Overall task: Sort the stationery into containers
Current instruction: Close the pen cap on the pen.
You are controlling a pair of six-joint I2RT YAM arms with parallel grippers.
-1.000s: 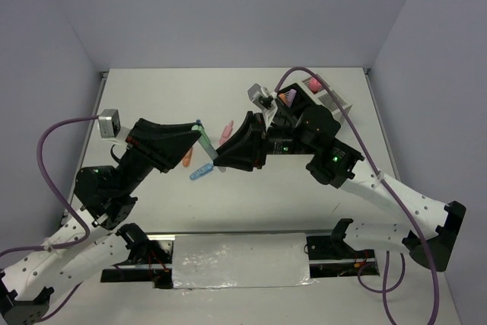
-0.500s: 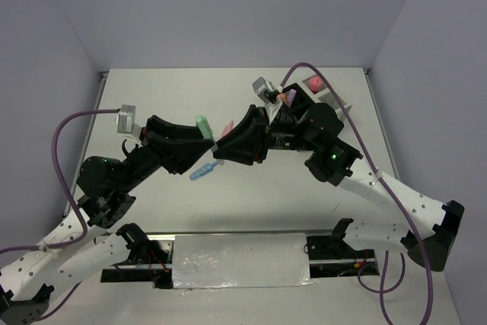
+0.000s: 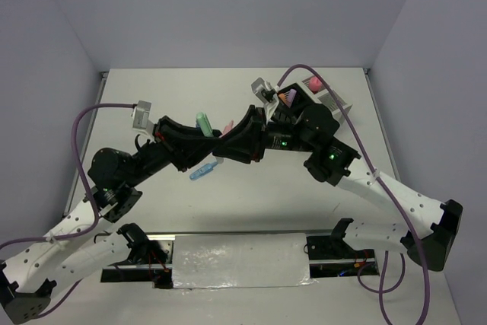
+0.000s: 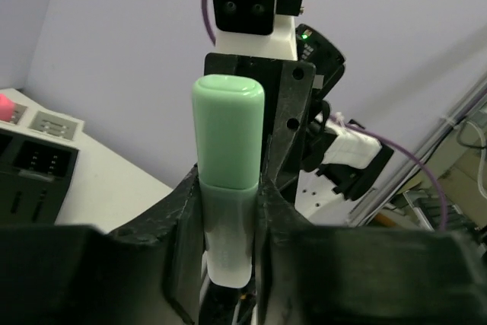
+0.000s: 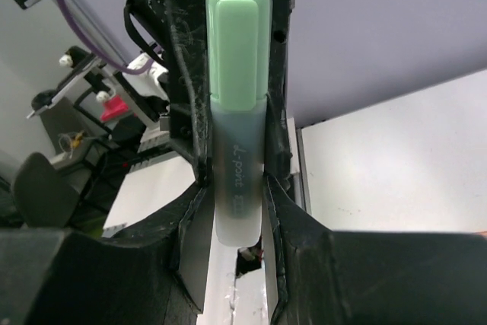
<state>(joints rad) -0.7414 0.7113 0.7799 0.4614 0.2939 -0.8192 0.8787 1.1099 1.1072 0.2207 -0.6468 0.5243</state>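
Wrist views, unlike overhead, show right gripper, seemingly left gripper, clamping highlighter.

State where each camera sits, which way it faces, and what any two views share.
Top external: above and behind the arms, looking down on the table; both arms show, left gripper and right gripper meeting at centre.
Left wrist: on the left arm, looking along its own fingers at the green highlighter, right arm beyond.
Right wrist: on the right arm, looking along its own fingers at that highlighter, left arm behind.
Shared: both wrist views show the highlighter's cap upright above their fingers.
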